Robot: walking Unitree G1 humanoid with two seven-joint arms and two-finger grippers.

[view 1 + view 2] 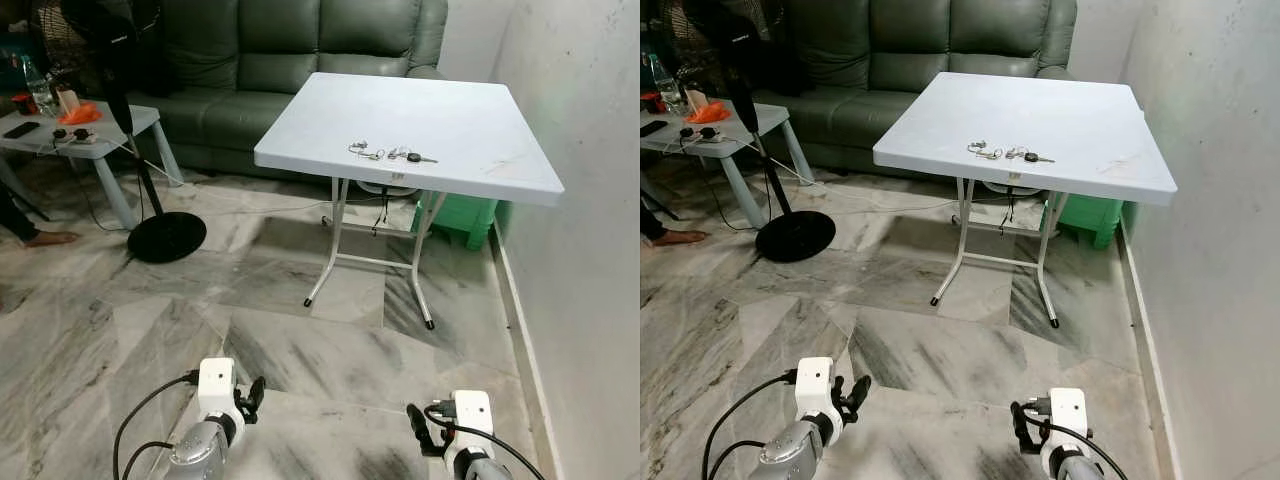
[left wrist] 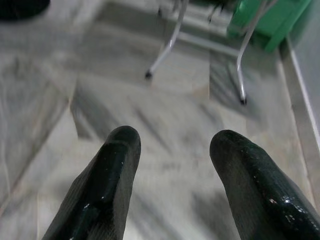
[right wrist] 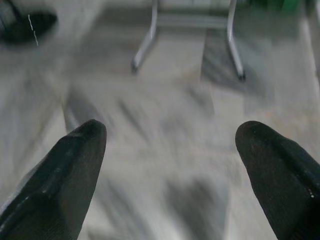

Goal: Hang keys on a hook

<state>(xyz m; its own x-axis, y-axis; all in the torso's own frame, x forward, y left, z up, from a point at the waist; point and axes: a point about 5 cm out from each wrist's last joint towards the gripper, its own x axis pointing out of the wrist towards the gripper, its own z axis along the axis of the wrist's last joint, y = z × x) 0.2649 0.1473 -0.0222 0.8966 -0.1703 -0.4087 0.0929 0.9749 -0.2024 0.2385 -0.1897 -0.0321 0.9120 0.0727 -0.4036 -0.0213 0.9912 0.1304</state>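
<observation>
Low at the bottom of my head view, both arms hang over the marble floor [image 1: 300, 350]: the left gripper [image 1: 252, 395] and the right gripper [image 1: 416, 425], each with its jaws parted and holding nothing. Both wrist views look down past two spread black fingers [image 2: 112, 170] at the floor and at the white legs of the folding table beyond.

Ahead stands that white folding surface [image 1: 480, 150], set beside the wall [image 1: 590, 200] on my right. On it, near the front edge and about the middle, lie the keys [image 1: 392, 154], a loose string of rings and blades lying flat. They are well apart from both grippers. No hook is apparent.

As I judge it, the step in hand is the approach. I would walk squarely up to the front edge, stop with the keys within reach, and then pinch a ring rather than a flat blade, since flat metal may slide on the smooth top
</observation>
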